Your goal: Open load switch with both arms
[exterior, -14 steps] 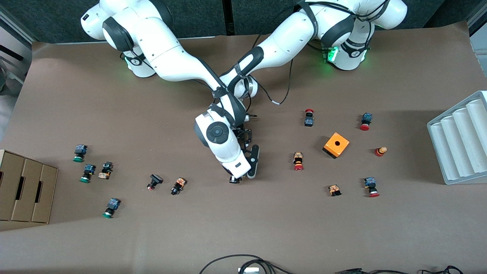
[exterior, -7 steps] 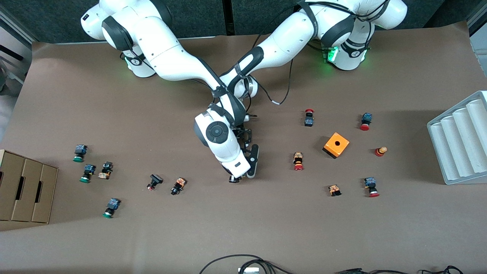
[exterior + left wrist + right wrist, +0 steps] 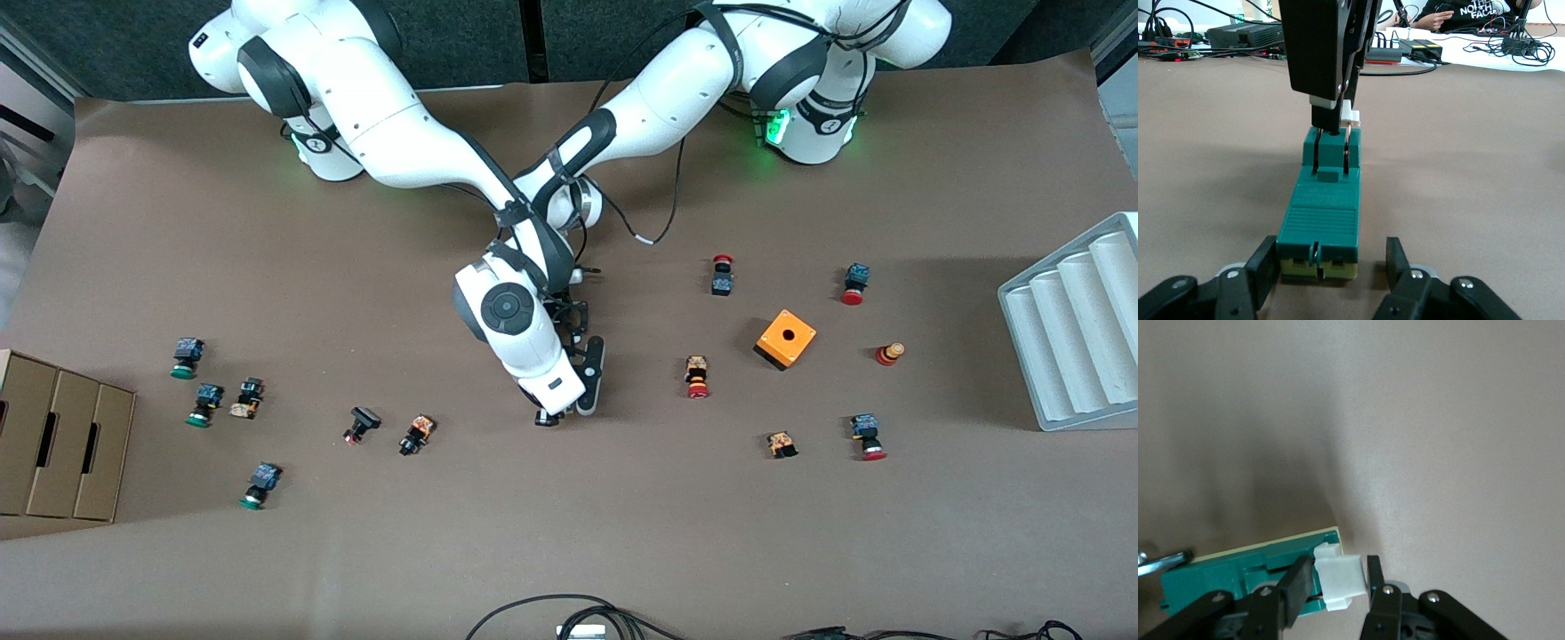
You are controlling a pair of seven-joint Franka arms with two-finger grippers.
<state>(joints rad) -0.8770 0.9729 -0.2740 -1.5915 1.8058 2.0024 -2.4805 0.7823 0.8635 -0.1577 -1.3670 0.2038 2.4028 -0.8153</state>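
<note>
Switch [image 3: 1321, 217] lies flat on the desk [image 3: 622, 533] near its middle, under both wrists. At its near end the right gripper [image 3: 1333, 585] comes straight down and is clamped on the white piece [image 3: 1337, 580], one finger [image 3: 1298, 583] on each side. At the end toward the bases the left gripper [image 3: 1331, 267] reaches in low over the desk and grips the green body; one finger [image 3: 1265, 263] touches it, and a gap shows at the other.
</note>
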